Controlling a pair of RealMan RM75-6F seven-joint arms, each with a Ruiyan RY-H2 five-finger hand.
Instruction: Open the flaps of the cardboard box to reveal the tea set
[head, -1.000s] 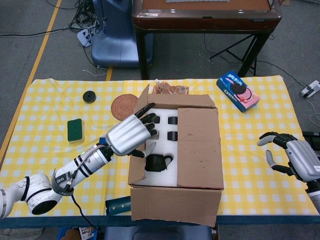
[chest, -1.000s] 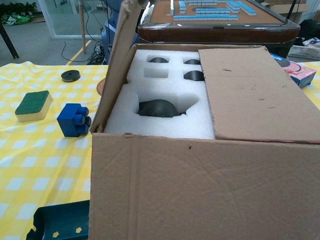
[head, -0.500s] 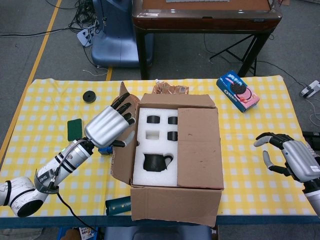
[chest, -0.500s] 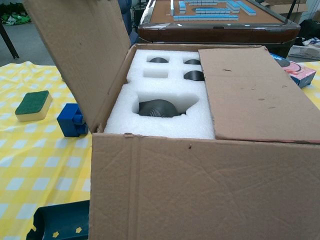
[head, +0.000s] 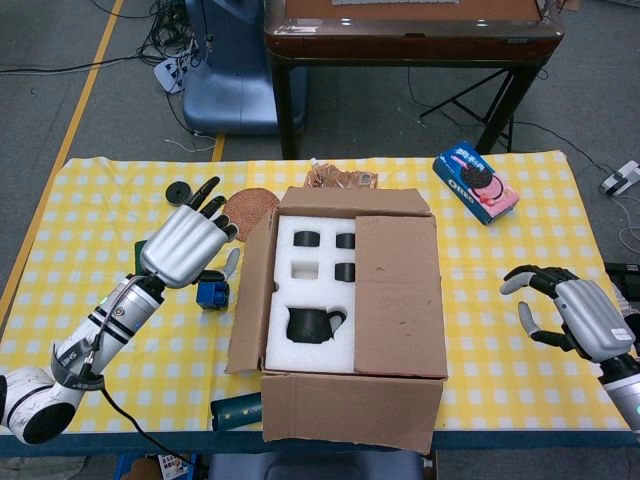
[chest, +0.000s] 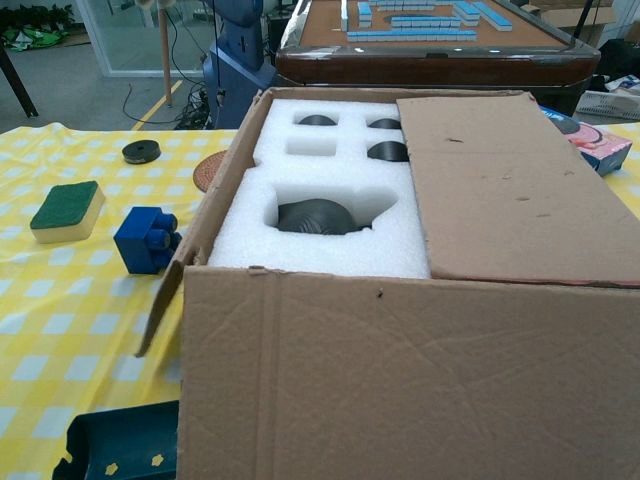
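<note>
Cardboard box's left flap (head: 251, 290) now folded outward; left hand (head: 185, 243) withdrawn beside it, fingers spread, empty. Right flap (head: 398, 295) still covers white foam tray (head: 310, 285); right hand (head: 570, 318) open, well apart.

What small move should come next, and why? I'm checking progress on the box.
Probably bring the right hand in to lift the right flap. That flap lies flat over half the foam insert, while the left flap is folded out. The right hand hangs open beside the cardboard box.
</note>
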